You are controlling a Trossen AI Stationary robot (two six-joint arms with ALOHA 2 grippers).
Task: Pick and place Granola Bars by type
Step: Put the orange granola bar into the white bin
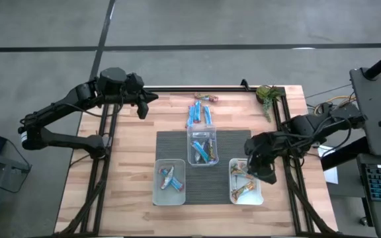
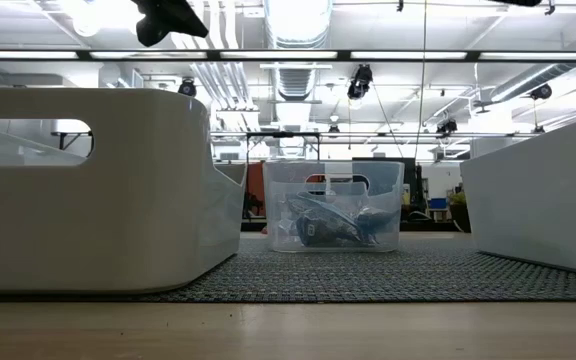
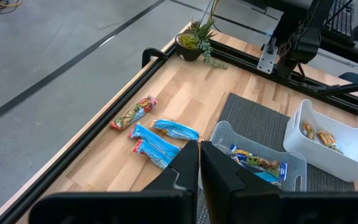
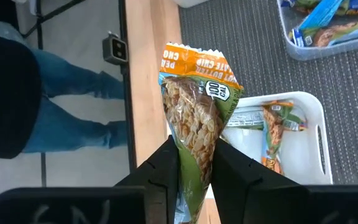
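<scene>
My right gripper (image 4: pixel 194 165) is shut on an orange-and-green granola bar (image 4: pixel 199 106) and hovers over the right-hand tub (image 1: pixel 245 193), which holds similar bars (image 4: pixel 273 127). The middle tub (image 1: pixel 202 149) holds blue and mixed bars. The left-hand tub (image 1: pixel 169 182) holds a blue bar lying on its floor. Loose bars lie flat on the wood by the far edge: blue ones (image 3: pixel 166 130) and an orange-and-green one (image 3: pixel 132 113). My left gripper (image 3: pixel 199 158) is shut and empty, raised over the table's far left (image 1: pixel 141 102). My right gripper pinches the granola bar's lower end (image 4: pixel 191 146) between its two fingers (image 4: pixel 160 171). The bar is lifted clear above the right-hand tub. Its orange crimped end (image 4: pixel 194 59) sticks out past the fingertips.
A small green plant (image 1: pixel 266 94) stands at the far right corner. A dark ribbed mat (image 1: pixel 177 142) lies under the three tubs. A black frame rail (image 3: pixel 160 56) runs along the far edge. A person in jeans (image 4: pixel 73 106) stands beside the table's near edge.
</scene>
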